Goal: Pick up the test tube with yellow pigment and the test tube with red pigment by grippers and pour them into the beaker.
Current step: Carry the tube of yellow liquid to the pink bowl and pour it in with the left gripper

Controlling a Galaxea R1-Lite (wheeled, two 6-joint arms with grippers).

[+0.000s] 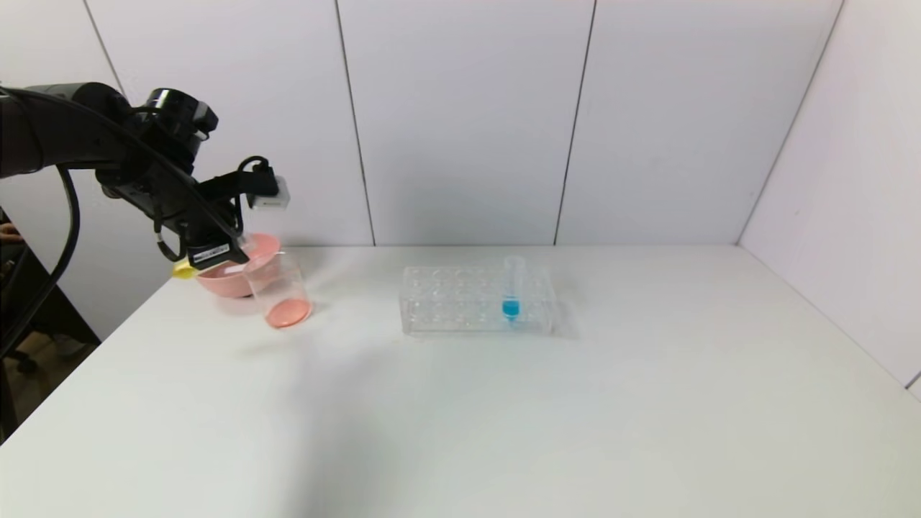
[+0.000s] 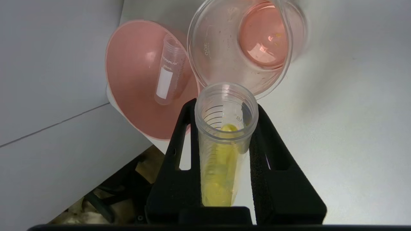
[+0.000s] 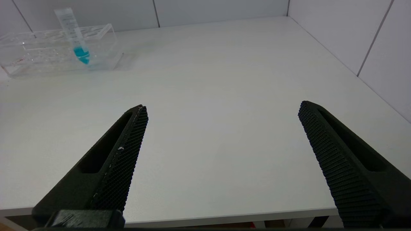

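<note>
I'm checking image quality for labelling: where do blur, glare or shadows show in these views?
Head view: the beaker looks smeared, and a soft shadow falls on the table. Left wrist view: glare spots on the beaker's base, whose rim blurs beyond the test tube with yellow pigment. Right wrist view: even light, no glare.

You see a clear, glossy beaker (image 2: 247, 45) beside a smooth matt pink bowl (image 2: 135, 96); the right gripper's (image 3: 221, 160) pads (image 3: 128, 154) look finely ribbed.

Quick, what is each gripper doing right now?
Left gripper: closed on the test tube with yellow pigment.
Right gripper: open, holding nothing.
</note>
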